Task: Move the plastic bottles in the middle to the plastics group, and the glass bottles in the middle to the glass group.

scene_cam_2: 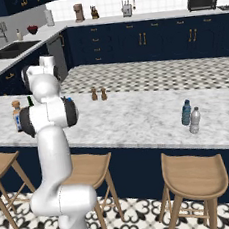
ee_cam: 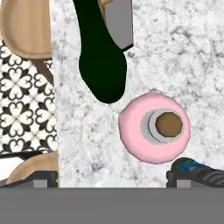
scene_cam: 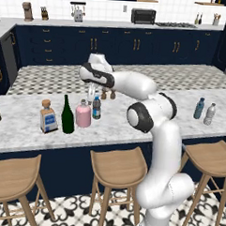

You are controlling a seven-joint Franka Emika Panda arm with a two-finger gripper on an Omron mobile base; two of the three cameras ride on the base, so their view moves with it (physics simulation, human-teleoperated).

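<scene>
Now poised above the squat pink glass bottle with brown stopper, end effector spread apart and empty. Standing on the marble bench between the tall dark green wine bottle and the small blue-labelled plastic water bottle. Probably just released beside the pink bottle's neighbours; next, lowering and closing on one bottle's neck.

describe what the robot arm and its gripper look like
The arm is glossy white, built of rounded tubular links with dark grey to black bands at the joints. No cables or markings are visible. The gripper is a white hand with two pale fingers in the left base view; their small tips look dark in the hand view.
</scene>
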